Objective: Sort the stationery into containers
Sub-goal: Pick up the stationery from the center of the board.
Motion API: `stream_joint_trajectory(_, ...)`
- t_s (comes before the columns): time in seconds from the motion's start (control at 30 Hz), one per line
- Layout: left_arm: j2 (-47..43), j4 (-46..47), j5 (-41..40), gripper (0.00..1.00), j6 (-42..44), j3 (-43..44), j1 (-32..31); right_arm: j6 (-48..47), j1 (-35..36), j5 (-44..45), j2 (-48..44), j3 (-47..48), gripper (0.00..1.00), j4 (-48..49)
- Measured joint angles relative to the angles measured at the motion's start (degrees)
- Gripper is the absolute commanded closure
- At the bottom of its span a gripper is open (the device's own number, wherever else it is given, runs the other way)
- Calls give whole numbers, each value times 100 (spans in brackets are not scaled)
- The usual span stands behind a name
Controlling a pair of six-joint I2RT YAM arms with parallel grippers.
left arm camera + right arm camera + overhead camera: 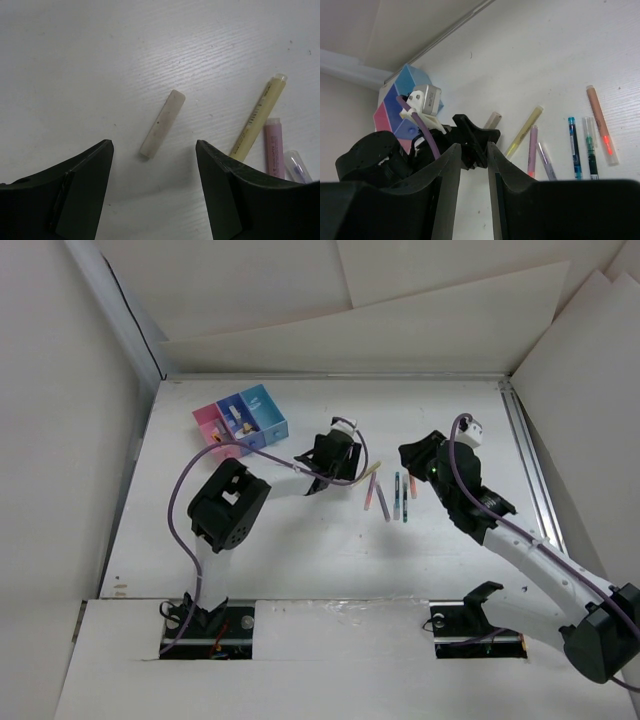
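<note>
A tan eraser stick (162,124) lies on the white table just ahead of my left gripper (154,145), which is open and empty, its fingers to either side of the stick's near end. A yellow pen (258,116), a pink pen (274,148) and a clear purple pen (298,166) lie to its right. From above, the left gripper (314,478) is right of the joined containers: pink (213,426), dark blue (238,418), light blue (266,410). My right gripper (412,456) hovers by the pens, its jaws a little apart and empty (473,146).
A blue pen (574,147), a dark green pen (590,147) and an orange-pink pen (601,122) lie side by side on the right of the group. The left arm's purple cable (185,490) loops over the table. A metal rail (530,470) runs along the right edge.
</note>
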Motion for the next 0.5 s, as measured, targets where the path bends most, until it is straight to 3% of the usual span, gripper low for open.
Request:
stream_joint_trajectory(0.3, 367, -221, -240, 47, 197, 459, 4, 0, 0, -4, -11, 0, 66, 0)
stream_joint_trajectory(0.4, 468, -304, -264, 65, 278, 568, 4, 0, 0, -4, -20, 0, 66, 2)
stream_joint_trajectory(0.43, 494, -323, -267, 78, 289, 601, 4, 0, 0, -4, -22, 0, 66, 2)
stream_joint_trajectory(0.5, 514, -352, -284, 90, 308, 656, 4, 0, 0, -4, -33, 0, 66, 2)
